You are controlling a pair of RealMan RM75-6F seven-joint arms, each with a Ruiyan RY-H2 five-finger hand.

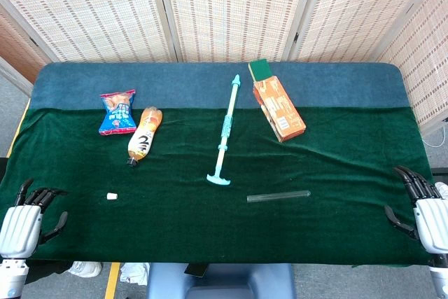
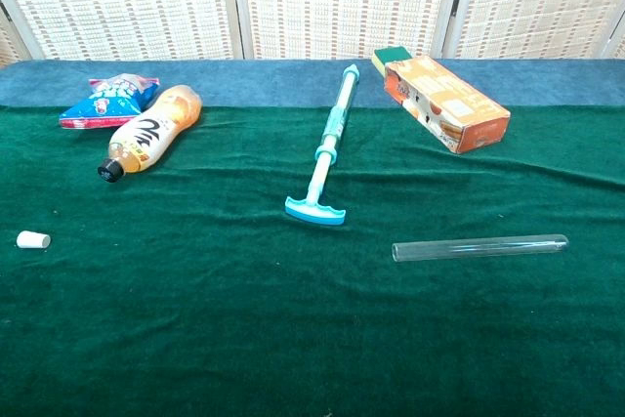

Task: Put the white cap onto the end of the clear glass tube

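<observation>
A small white cap (image 1: 111,195) (image 2: 33,239) lies on the green cloth at the near left. The clear glass tube (image 1: 278,196) (image 2: 479,247) lies flat on the cloth at the near right, its open end pointing left. My left hand (image 1: 26,219) sits at the table's near left corner, fingers apart, holding nothing, a short way left of the cap. My right hand (image 1: 423,209) sits at the near right corner, fingers apart and empty, well right of the tube. The chest view shows neither hand.
A teal-and-white long-handled tool (image 1: 226,133) (image 2: 326,157) lies mid-table. An orange drink bottle (image 1: 143,136) (image 2: 148,132) and a blue snack packet (image 1: 117,111) (image 2: 105,101) lie at the far left. An orange carton (image 1: 278,108) (image 2: 445,103) with a green sponge (image 1: 262,70) behind it sits far right.
</observation>
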